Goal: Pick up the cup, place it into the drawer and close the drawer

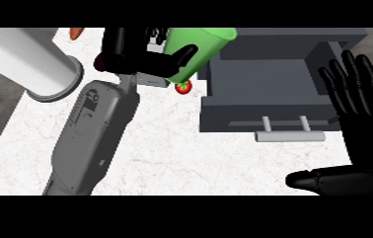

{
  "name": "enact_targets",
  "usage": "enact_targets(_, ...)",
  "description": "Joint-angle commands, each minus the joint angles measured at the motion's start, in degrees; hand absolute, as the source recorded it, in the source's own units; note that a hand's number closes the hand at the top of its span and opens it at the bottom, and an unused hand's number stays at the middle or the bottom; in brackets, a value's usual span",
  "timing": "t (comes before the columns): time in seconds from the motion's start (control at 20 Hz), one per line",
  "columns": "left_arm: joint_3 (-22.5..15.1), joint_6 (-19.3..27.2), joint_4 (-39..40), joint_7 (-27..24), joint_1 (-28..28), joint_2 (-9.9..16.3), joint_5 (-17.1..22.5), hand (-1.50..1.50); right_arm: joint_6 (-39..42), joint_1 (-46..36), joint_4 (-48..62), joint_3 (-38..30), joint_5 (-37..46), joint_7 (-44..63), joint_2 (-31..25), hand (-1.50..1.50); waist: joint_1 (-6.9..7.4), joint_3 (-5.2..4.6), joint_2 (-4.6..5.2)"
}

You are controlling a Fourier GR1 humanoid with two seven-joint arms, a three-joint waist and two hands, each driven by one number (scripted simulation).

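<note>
Left hand (146, 59) curled around green cup (197, 49), tilted at the open drawer's (251, 96) far-left corner, presumably for lowering inside; right hand (353, 108) rests at right, fingers spread.

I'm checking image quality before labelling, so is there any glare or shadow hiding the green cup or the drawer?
Head view: no glare on the green plastic cup; the left hand curled round it hides part of its side. Head view: the open dark grey drawer is evenly shaded inside, with no hard shadow. Head view: the open right hand overlaps the drawer's right edge.
</note>
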Motion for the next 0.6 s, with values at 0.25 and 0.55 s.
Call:
enact_targets(0.25,-2.61,4.93,15.34,0.49,-12.42,-1.75,-0.64,1.50,0.29,-0.04,1.42,0.23,0.46,-2.04,0.53,-1.50,-0.87,0.00,0.23)
enact_targets(0.55,-4.14,7.89,25.97,-4.58,-18.62,-1.78,3.61,1.50,0.26,0.33,-1.77,0.04,-0.95,1.09,-0.07,-1.50,-1.22,-0.01,0.25)
